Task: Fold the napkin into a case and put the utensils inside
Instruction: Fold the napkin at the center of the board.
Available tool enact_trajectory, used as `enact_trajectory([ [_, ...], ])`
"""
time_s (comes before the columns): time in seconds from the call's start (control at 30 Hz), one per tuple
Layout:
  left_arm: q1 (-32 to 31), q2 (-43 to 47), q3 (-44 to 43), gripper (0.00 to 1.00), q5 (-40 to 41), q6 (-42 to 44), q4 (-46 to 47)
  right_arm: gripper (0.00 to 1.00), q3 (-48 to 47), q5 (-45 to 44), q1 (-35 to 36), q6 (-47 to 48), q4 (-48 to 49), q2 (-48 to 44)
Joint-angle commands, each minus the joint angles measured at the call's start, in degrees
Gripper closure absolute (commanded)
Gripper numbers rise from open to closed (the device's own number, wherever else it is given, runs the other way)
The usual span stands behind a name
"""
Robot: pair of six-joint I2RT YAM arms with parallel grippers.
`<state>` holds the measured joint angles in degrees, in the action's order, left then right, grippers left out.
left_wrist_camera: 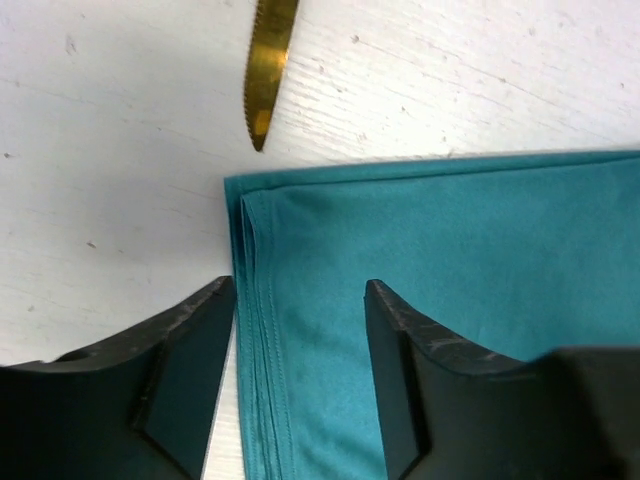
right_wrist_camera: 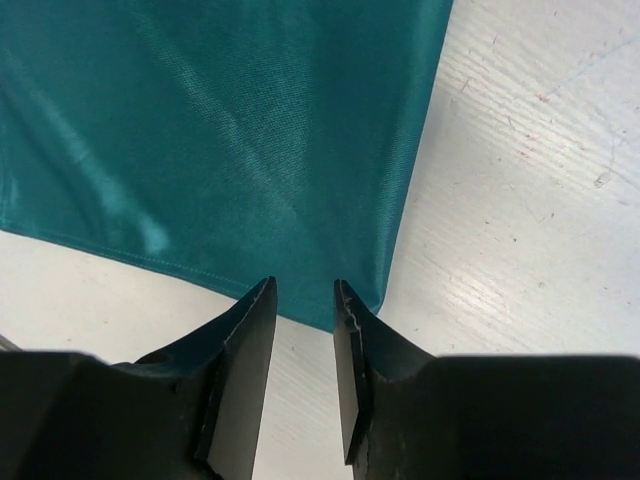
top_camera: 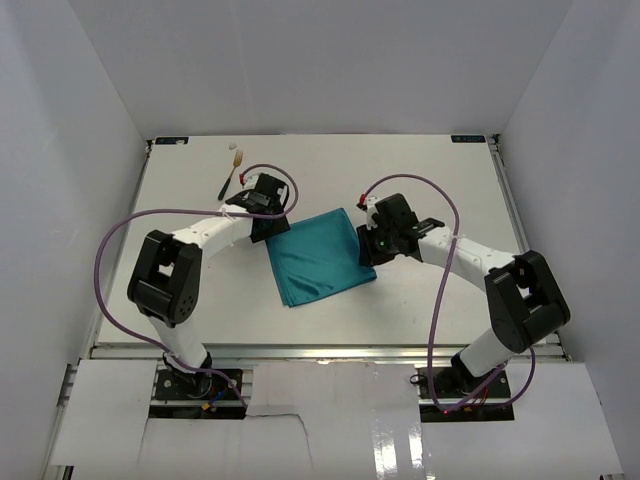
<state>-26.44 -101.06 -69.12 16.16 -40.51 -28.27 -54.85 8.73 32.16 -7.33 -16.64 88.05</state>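
Napkin [top_camera: 318, 258] lies folded on the tabletop [top_camera: 420, 180] between the pincers. Left pincer [left_wrist_camera: 298, 288] gapes empty astride its layered edge; right pincer [right_wrist_camera: 305, 290], narrowly parted, holds nothing. Knife [left_wrist_camera: 268, 60] lies just beyond the left, tip toward it.

White table [top_camera: 430, 180] bears folded napkin [top_camera: 320, 258], knife [left_wrist_camera: 268, 60], fork [top_camera: 232, 168].
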Motion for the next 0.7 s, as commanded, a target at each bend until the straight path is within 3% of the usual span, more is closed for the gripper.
enact_trajectory([
  [0.0, 0.68, -0.36, -2.24, 0.36, 0.89, 0.96, 0.32, 0.65, 0.01, -0.64, -0.17, -1.1, -0.32, 2.65],
  [0.23, 2.0, -4.5, -3.04, 0.54, 1.94, 0.7, 0.67, 0.74, 0.01, -1.26, -0.08, -5.06, -0.41, 7.92],
  [0.27, 2.0, -5.46, -2.95, 0.62, 2.64, 0.61, 0.94, 0.74, -0.08, -1.52, -0.17, -5.23, -0.49, 8.8],
  [0.37, 2.09, -7.13, -3.12, 0.69, 3.26, 0.52, 0.94, 0.75, -0.26, -2.66, -0.34, -5.5, -0.49, 10.29],
  [0.5, 2.09, -9.33, -3.21, 0.86, 1.51, -0.53, 1.11, 0.76, -0.7, -3.37, -1.49, -5.67, -0.58, 11.88],
  [0.6, 2.0, -9.34, -2.6, 0.87, -1.66, -0.36, 2.17, 0.76, -1.05, -5.21, -3.24, -5.85, -0.76, 12.58],
  [0.67, 1.83, -8.64, -2.33, 0.83, -3.49, -0.27, 2.26, 0.76, -1.31, -6.35, -4.82, -5.24, -0.41, 13.02],
])
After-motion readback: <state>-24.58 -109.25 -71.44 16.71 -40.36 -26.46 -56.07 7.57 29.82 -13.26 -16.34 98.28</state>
